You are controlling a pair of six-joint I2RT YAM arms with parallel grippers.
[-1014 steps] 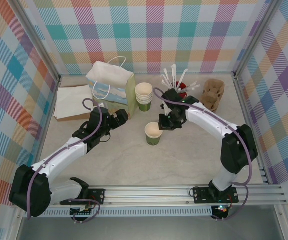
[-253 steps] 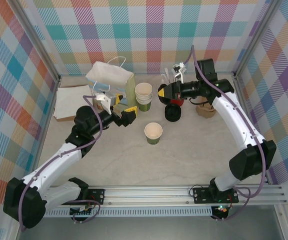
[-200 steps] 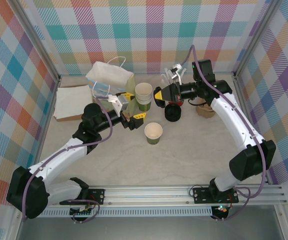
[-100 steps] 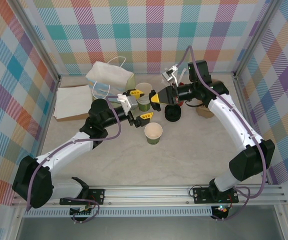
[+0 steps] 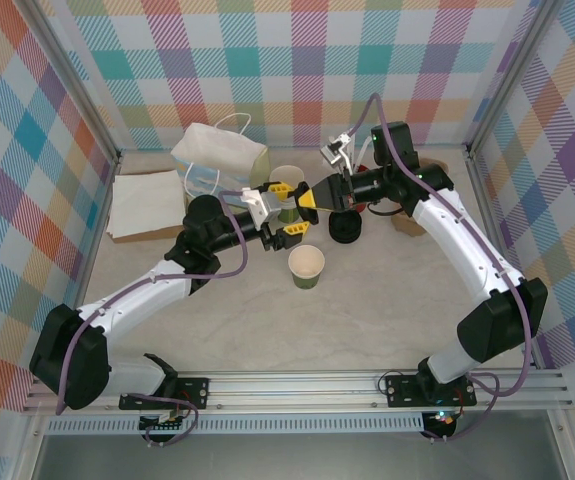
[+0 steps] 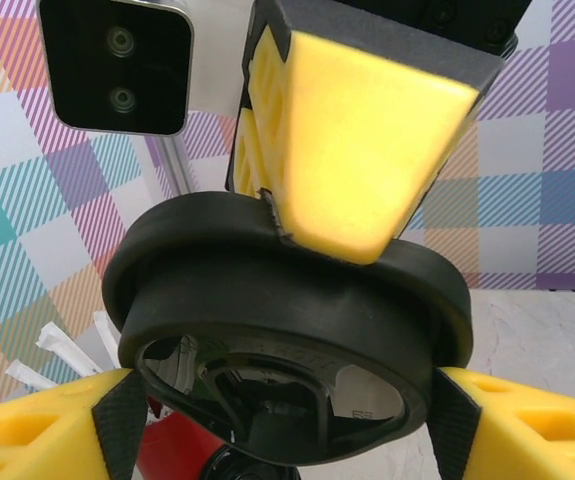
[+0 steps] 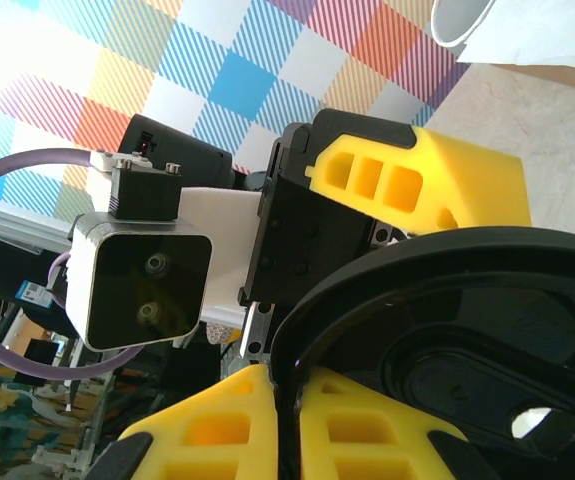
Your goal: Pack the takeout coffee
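We count one held black lid [image 6: 287, 290], two grippers
Right gripper [image 5: 312, 195] pinches its rim, left gripper [image 5: 287, 210] clasps its sides; one lidless green cup [image 5: 306, 267] nearby

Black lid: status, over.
Right gripper pinches black lid by rim, midair. Left gripper straddles it, grip unconfirmed. Green cup lidless on table. Nothing blocking.

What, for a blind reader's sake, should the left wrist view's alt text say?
A round black plastic lid is pinched at its top rim by the right gripper; the left gripper has a yellow finger at each side of it, before a plaid wall.
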